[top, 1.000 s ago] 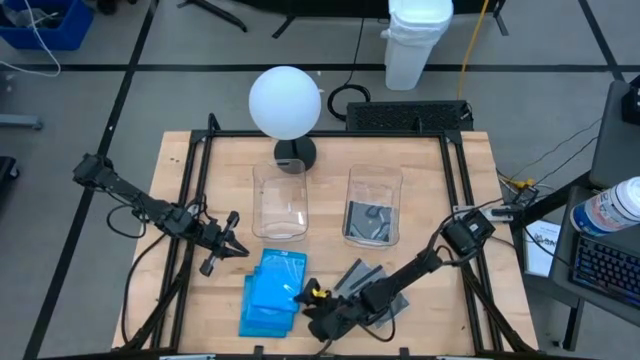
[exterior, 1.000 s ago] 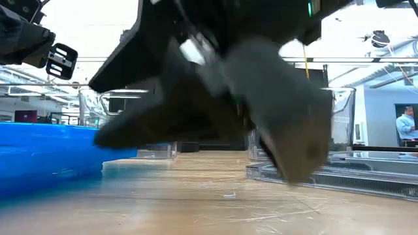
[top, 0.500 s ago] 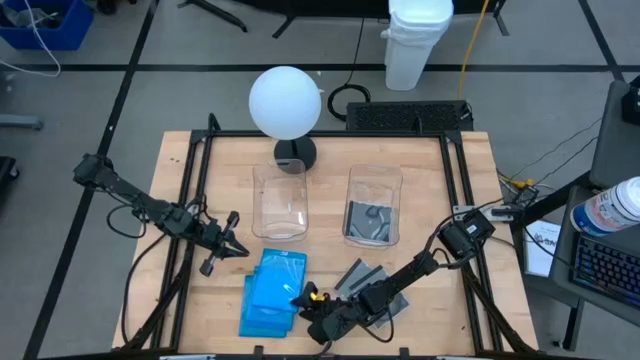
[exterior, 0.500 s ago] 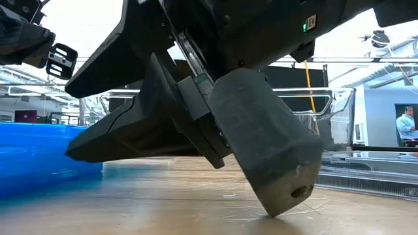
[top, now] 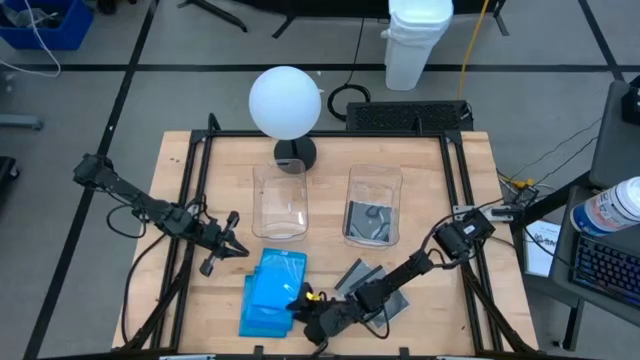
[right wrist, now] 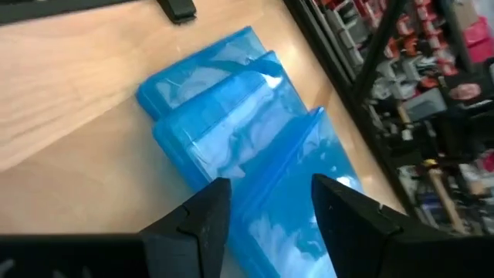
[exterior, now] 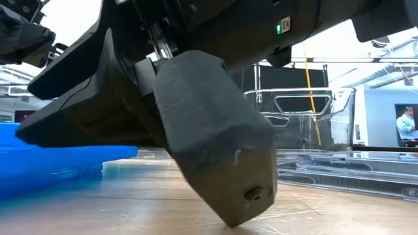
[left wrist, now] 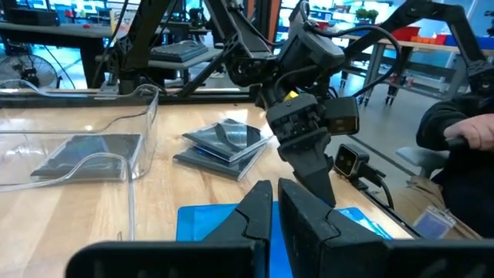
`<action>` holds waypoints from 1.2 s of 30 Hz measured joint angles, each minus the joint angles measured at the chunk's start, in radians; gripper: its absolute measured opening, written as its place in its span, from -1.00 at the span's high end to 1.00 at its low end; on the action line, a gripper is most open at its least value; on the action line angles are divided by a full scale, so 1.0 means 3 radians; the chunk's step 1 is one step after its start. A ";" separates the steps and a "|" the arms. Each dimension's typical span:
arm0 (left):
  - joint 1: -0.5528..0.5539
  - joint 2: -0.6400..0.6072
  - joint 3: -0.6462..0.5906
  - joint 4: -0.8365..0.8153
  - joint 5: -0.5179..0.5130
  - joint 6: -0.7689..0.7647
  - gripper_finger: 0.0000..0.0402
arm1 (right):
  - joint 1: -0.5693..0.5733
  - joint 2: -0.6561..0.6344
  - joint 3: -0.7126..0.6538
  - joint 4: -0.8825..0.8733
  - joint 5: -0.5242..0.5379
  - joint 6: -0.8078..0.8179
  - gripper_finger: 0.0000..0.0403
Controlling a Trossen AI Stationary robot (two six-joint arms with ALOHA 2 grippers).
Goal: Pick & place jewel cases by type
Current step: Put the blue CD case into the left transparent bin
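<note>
Low in the frame's middle, the right tool [top: 303,317] reaches the blue jewel cases [top: 270,292] stacked on the bench [top: 330,150], fingers apart around a case edge. Clear jewel cases [top: 365,285] lie beside them. Left tool [top: 234,250], fingers together, waits at left.

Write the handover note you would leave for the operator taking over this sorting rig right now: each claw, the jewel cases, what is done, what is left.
Right claw: open, low over the blue jewel cases at the table's front, holding nothing.
Left claw: shut, empty, waiting left of the blue cases.
Clear jewel cases: a few lie loose on the table, right of the blue ones.
Done: the right tub has dark-spined cases in it.
Left: the left tub looks empty; every blue case and the loose clear ones remain to be placed.
</note>
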 joint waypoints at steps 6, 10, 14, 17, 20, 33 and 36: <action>-0.0003 0.0000 0.0000 -0.0081 -0.0014 -0.0579 0.84 | 0.0073 0.0004 -0.0002 -0.0019 0.0340 0.0008 0.10; -0.0023 0.0000 0.0000 -0.0381 -0.0139 -0.0965 0.84 | 0.0148 0.0004 -0.0006 -0.0113 0.0644 -0.0104 0.08; -0.0133 0.0000 0.0000 -0.0626 -0.0250 -0.1417 0.84 | 0.0203 0.0004 -0.0007 -0.0140 0.0818 -0.0177 0.07; -0.0261 0.0000 0.0000 -0.0705 -0.0282 -0.1656 0.84 | 0.0229 0.0005 -0.0007 -0.0130 0.0932 -0.0177 0.07; -0.0389 0.0015 0.0000 -0.0891 -0.0482 -0.1925 0.84 | 0.0244 0.0005 -0.0007 -0.0150 0.0998 -0.0172 0.07; -0.0589 0.0847 0.0013 -0.0775 -0.0999 -0.2266 0.84 | 0.0218 -0.0003 -0.0008 -0.0363 0.0988 0.0324 0.07; -0.0589 0.1113 0.0115 -0.0814 -0.1063 -0.2236 0.86 | 0.0218 -0.0003 -0.0008 -0.0321 0.0985 0.0325 0.07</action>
